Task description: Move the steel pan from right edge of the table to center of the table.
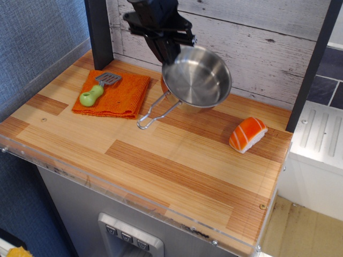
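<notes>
The end effector (170, 49) runs off the top edge, its arm unseen. Its fingertips are visible at the steel pan's (197, 77) rim. The bench (161, 160) is cropped lower right.

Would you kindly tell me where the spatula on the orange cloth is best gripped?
Grip the grey spatula's bulbous green handle from straight above, jaws across its narrow waist; it lies flat on the folded orange cloth, and the thin slotted blade offers little purchase.
</notes>
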